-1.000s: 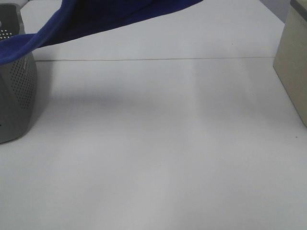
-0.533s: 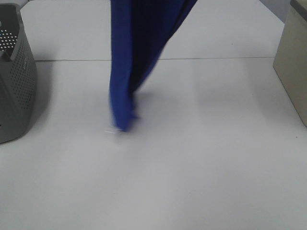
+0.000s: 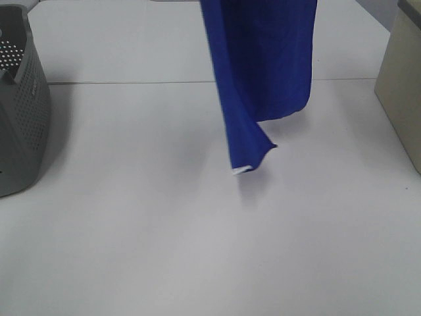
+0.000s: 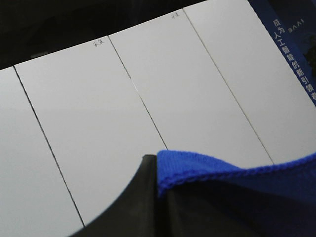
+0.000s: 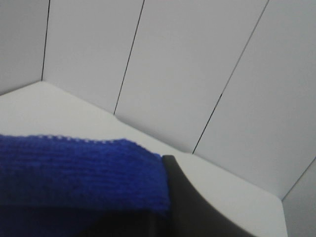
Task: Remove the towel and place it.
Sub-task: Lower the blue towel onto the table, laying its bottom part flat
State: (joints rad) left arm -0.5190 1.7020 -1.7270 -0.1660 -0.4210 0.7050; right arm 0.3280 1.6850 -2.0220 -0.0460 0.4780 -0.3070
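Got the towel [image 3: 263, 66] clear of the basket [image 3: 23, 112] and hanging over the table [image 3: 197, 250], top hem pinched in the closed left gripper [image 4: 157, 170] and closed right gripper [image 5: 165, 190]. Left to do, by the look of it: lowering and laying it down. Can see white Chinese characters on a blue banner [image 4: 291, 54] but not read them surely, and nothing legible on the white tag [image 3: 241, 171].

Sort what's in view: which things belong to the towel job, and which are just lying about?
Job: towel, hanging over the table; left gripper and right gripper, both shut on it.
Lying about: grey basket, far left; beige box, far right.
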